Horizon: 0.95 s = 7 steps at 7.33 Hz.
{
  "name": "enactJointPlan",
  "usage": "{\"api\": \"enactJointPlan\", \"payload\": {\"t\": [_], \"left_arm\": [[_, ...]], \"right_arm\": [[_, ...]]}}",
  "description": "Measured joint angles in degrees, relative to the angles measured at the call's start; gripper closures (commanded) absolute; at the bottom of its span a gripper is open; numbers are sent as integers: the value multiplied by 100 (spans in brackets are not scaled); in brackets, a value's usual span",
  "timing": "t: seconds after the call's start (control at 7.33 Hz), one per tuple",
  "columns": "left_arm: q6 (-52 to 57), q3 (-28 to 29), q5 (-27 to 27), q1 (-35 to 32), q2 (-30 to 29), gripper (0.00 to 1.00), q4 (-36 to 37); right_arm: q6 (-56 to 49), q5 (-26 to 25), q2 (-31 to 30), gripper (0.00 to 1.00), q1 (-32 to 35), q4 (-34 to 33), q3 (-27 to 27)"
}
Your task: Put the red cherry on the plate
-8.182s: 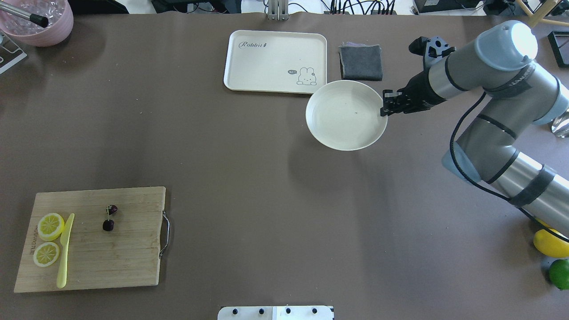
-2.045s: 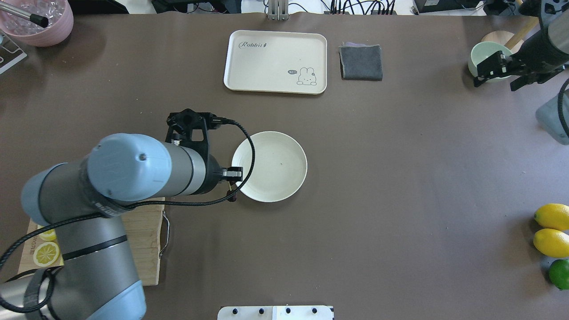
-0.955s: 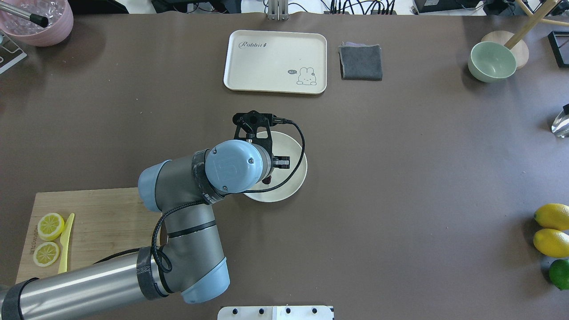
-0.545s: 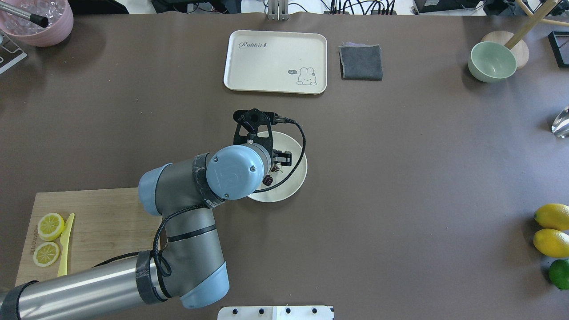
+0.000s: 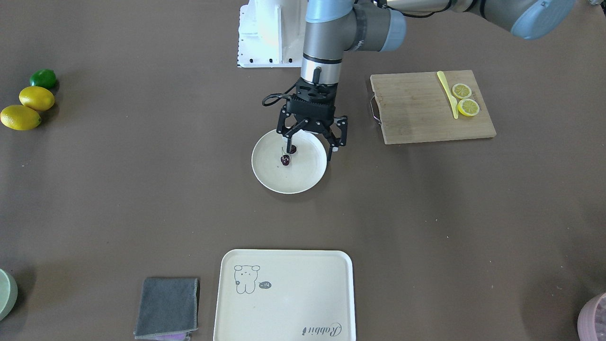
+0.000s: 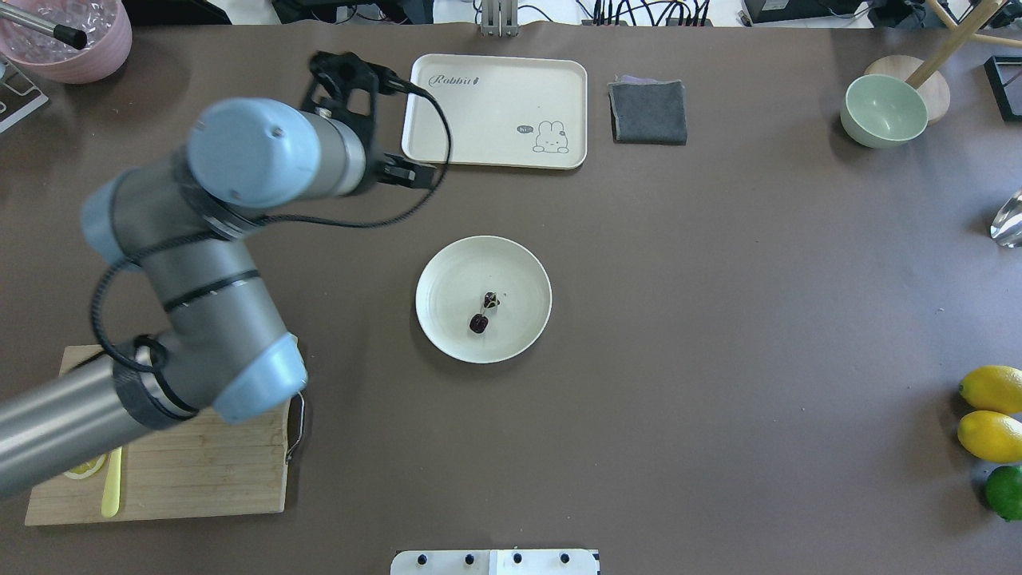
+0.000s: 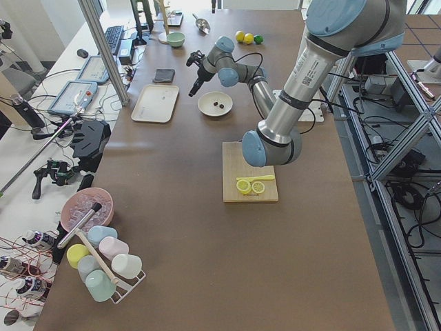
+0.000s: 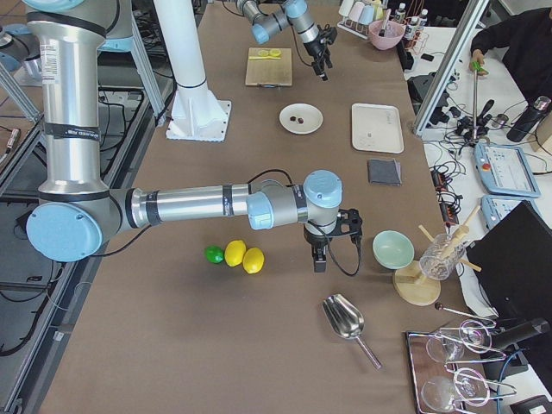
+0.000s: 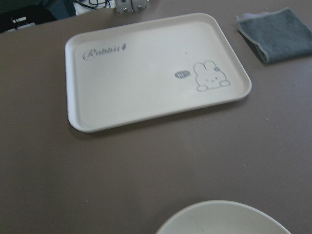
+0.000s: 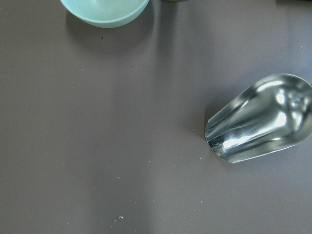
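Starting big: brown desk [image 6: 718,319], with the left arm [image 6: 207,239] reaching out over it.

- Left hand [image 5: 310,142]: fingers spread apart, holding nothing.
- The views disagree on where it is. The front view has it low over the plate's robot-side rim. The overhead view has it raised and away from the plate, beside the tray's near corner.
- Right arm [image 8: 190,205] is stretched along the far end of the desk. The right hand [image 8: 317,257] shows only in the side view, so I can't tell whether it's apart or together.
- Cutting board [image 5: 426,109] sits off to the left hand's side, towards the robot's left, well apart from it. It carries two lemon slices [image 5: 464,97] and a yellow knife [image 5: 447,92].
- Cream tray [image 6: 479,120] with the rabbit drawing is beyond the left hand, away from the robot. It fills the left wrist view.
- Plate [image 6: 447,279] is directly under the left hand in the front view. In the wrist view only its rim shows, at the bottom edge.
- Grey cloth [image 6: 648,112] lies beside the tray, on the side away from the left hand.
- Green bowl [image 6: 882,110] and metal scoop [image 10: 261,124] are near the right hand. The two lemons [image 6: 990,389] and the lime [image 6: 1004,491] are on its other side.
- Red cherry [image 6: 478,323] is the pair lying on the plate near its middle. Neither hand grips it. In the front view it sits just below the left hand's finger, on the robot's right.
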Motion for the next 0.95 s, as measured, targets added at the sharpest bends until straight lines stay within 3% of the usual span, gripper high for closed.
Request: {"api": "enactJointPlan", "payload": {"t": [0.55,0.82,0.95], "left_arm": [[914,-85,-1347,-1989,1817,2,-1387],[1215,263,-2626,-3108,2314,2,-1227],[1893,578,-3300,-3642,2476,2,-1097]], "right_arm": [[-115,-2,-157,0,116,1,-11],[-459,-2,-296,0,327,-15,-134],[-719,-1,-339,0,452,-98,-266]]}}
